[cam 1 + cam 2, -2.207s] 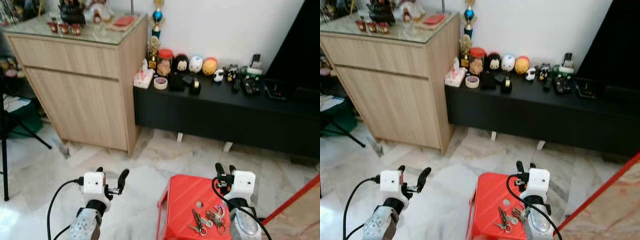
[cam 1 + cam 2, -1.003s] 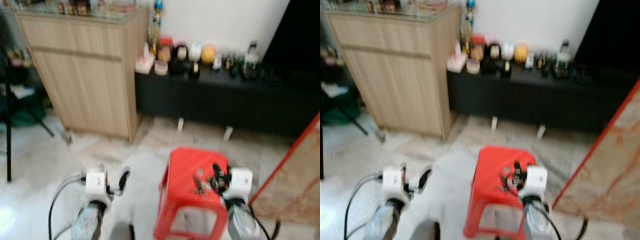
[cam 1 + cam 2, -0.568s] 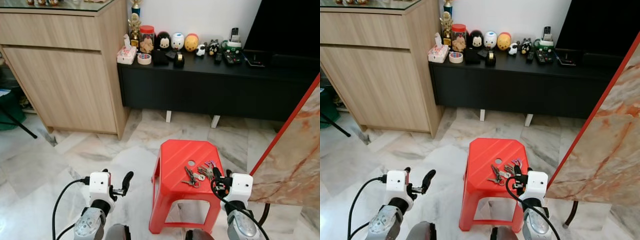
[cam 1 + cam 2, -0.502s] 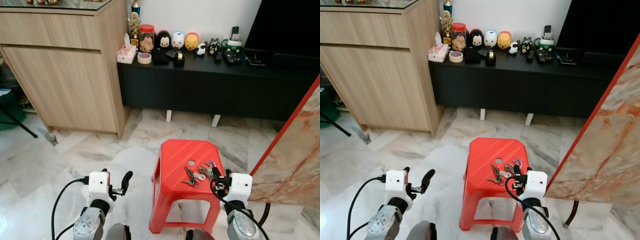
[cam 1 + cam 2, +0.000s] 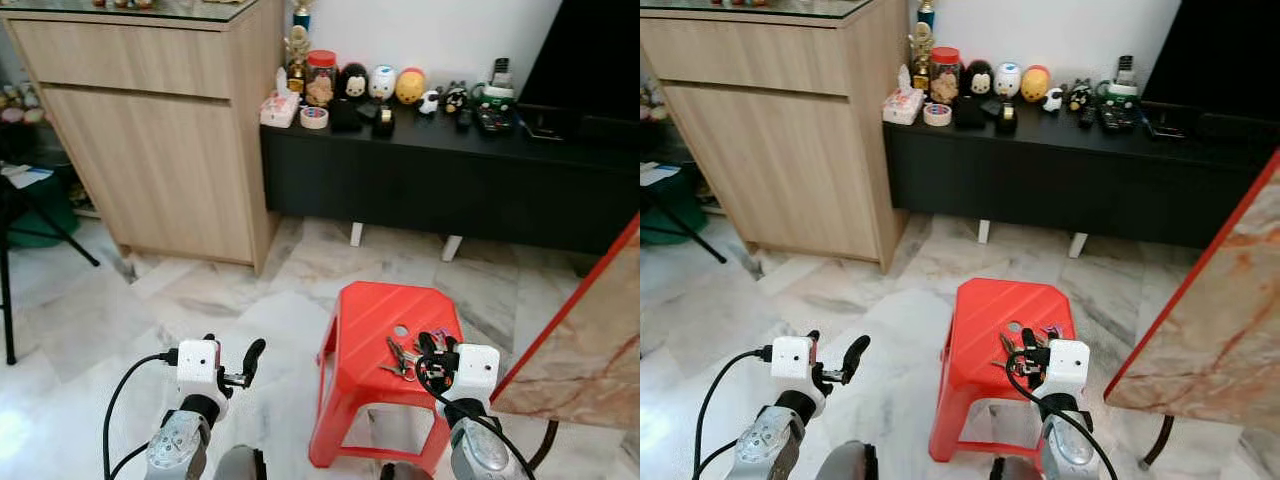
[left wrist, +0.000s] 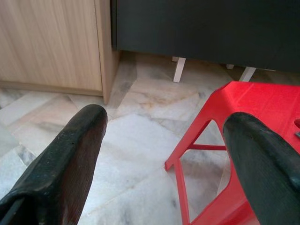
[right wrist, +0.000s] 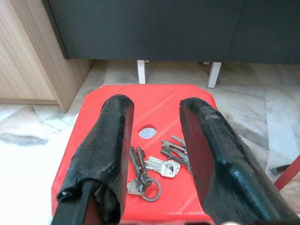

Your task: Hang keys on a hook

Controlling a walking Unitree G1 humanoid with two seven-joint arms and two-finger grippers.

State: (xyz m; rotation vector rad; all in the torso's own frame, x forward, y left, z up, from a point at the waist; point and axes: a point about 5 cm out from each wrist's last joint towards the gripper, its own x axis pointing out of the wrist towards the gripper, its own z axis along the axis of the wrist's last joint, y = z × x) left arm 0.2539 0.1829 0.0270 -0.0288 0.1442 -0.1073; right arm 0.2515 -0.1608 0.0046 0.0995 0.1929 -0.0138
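A bunch of metal keys (image 7: 152, 165) lies on the flat top of a red moulded-plastic stool (image 5: 375, 320), beside the round hole in its seat; the keys are silver-grey, strung on a wire ring, and fan out in 2 clusters. The right gripper (image 7: 157, 140) hangs just above the stool, its 2 long black fingers (image 7: 110, 150) glossy and slightly rough, its jaws spread apart with the keys showing in the gap between them and nothing held. The left gripper (image 6: 164, 140) is held over the floor to the left of the stool, its jaws wide apart and empty, its rounded rubbery fingers (image 6: 77, 150) framing the stool's slanted leg. The floor (image 5: 200, 300) is polished marble in pale grey with brown veining. Behind the stool stands a low black worktop (image 5: 450, 165) on short white feet, carrying a roll of tape, a red-lidded jar, round cartoon-faced figures, remotes and a small trophy; any labels there are too small to read. To its left is a light wood-grain cabinet (image 5: 160, 150) with a glass top. A marble-patterned slab (image 5: 590, 350) with a red edge leans in at the right.
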